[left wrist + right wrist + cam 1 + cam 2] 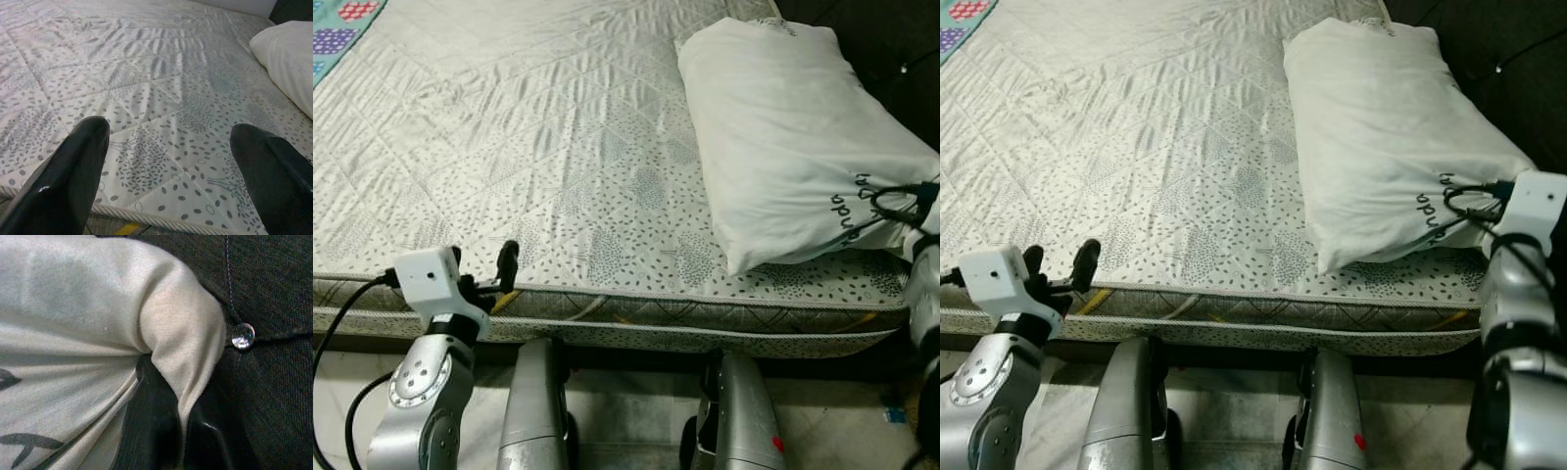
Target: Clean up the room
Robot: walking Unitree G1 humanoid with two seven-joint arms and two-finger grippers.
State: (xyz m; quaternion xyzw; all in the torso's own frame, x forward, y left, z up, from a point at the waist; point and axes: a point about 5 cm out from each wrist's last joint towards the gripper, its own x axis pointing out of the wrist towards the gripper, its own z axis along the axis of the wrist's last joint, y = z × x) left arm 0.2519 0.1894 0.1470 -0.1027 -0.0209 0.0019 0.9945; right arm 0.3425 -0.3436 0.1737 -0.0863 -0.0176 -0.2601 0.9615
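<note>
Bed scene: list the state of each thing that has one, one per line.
White pillow: lying on the bed's right side, its near corner pinched.
Right gripper: shut on the pillow's corner.
Left gripper: open, above the mattress's near edge.
Pale dotted quilted mattress: bare, lightly wrinkled.
</note>
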